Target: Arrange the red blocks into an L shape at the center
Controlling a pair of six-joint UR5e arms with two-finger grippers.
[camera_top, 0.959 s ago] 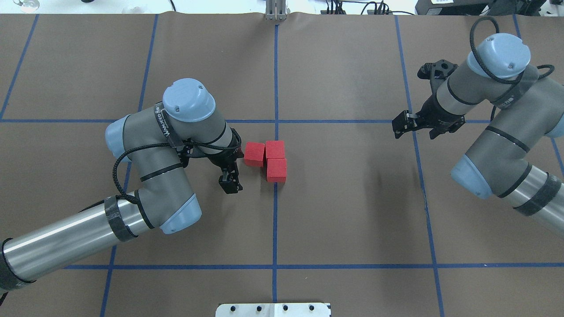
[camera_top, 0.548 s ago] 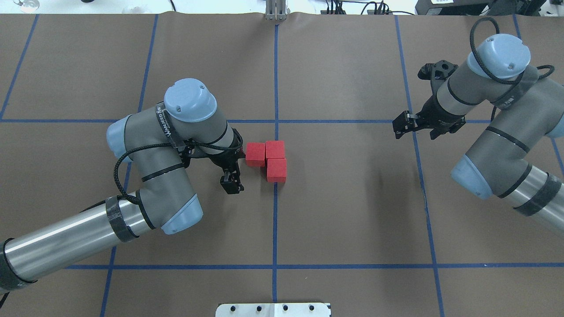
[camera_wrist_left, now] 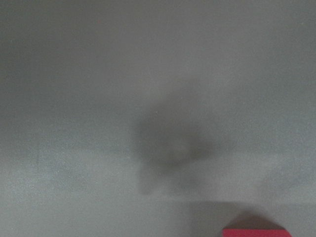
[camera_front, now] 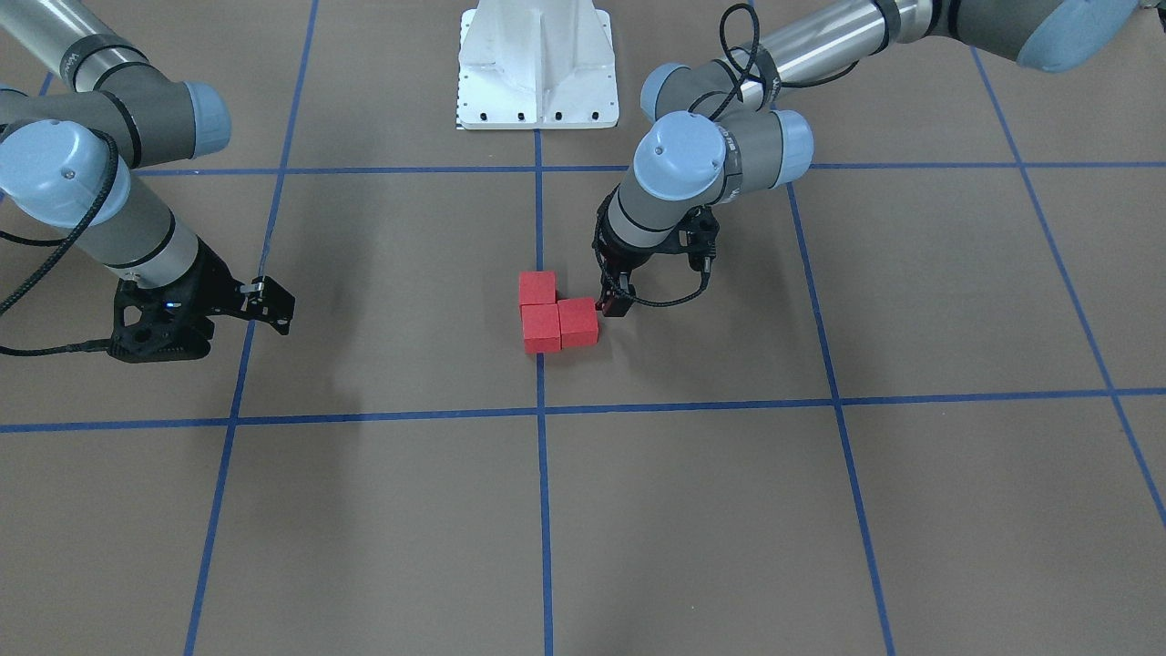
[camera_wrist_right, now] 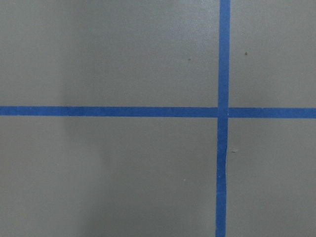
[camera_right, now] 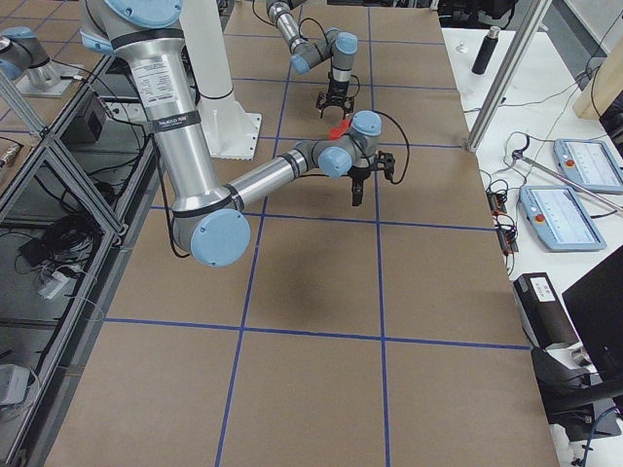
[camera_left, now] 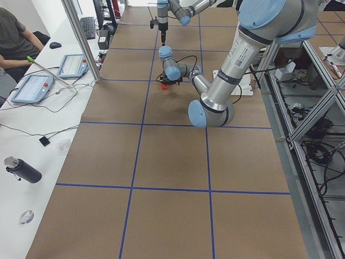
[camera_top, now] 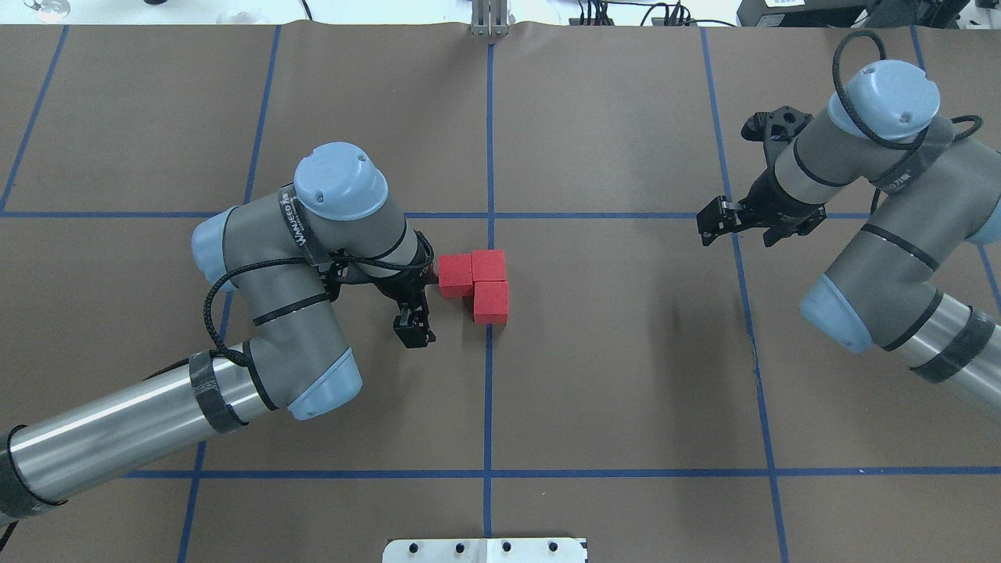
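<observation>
Three red blocks sit touching in an L at the center, by the middle blue line (camera_top: pixel 489 156): one left (camera_top: pixel 455 275), one at the corner (camera_top: pixel 488 266), one nearer the robot (camera_top: pixel 491 302). They also show in the front view (camera_front: pixel 577 323) (camera_front: pixel 541 328) (camera_front: pixel 536 287). My left gripper (camera_front: pixel 612 307) (camera_top: pixel 428 274) is wide open and empty, low at the table, its tip against the outer side of the left block. The left wrist view is blurred and shows only a block edge (camera_wrist_left: pixel 254 232). My right gripper (camera_top: pixel 708 223) is wide open and empty, far right over a tape crossing (camera_wrist_right: pixel 222 111).
The white robot base plate (camera_top: pixel 485 550) is at the near edge. A metal bracket (camera_top: pixel 489 19) stands at the far edge on the middle line. A side table with tablets (camera_left: pixel 32 86) and a seated person lies beyond the far edge.
My left arm has shifted slightly right and nudged the left block closer against the corner block. The right arm has barely moved.
</observation>
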